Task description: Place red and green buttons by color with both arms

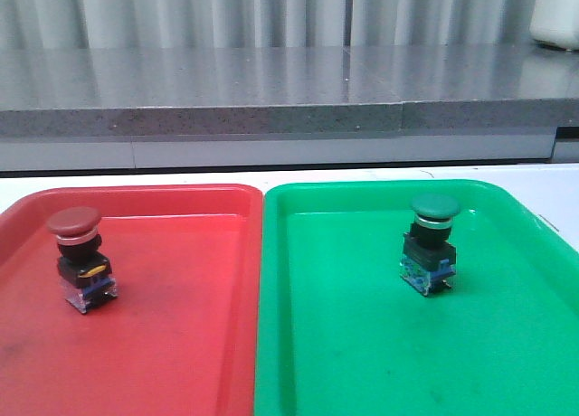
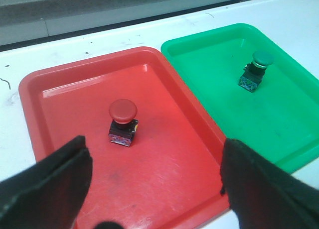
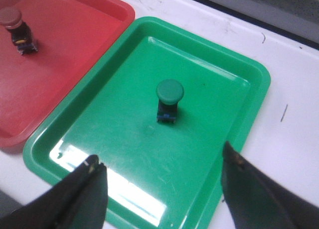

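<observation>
The red button (image 1: 80,258) stands upright in the red tray (image 1: 181,344); it also shows in the left wrist view (image 2: 122,122) and the right wrist view (image 3: 17,30). The green button (image 1: 432,242) stands upright in the green tray (image 1: 362,362), and shows in the right wrist view (image 3: 169,100) and the left wrist view (image 2: 256,71). My left gripper (image 2: 154,181) is open and empty above the red tray's near part (image 2: 164,189), short of the red button. My right gripper (image 3: 162,181) is open and empty over the green tray's near edge (image 3: 149,209). Neither gripper shows in the front view.
The two trays lie side by side on a white table (image 2: 99,45). A grey stone ledge (image 1: 271,90) runs along the back, with a white container (image 1: 556,14) at its far right end.
</observation>
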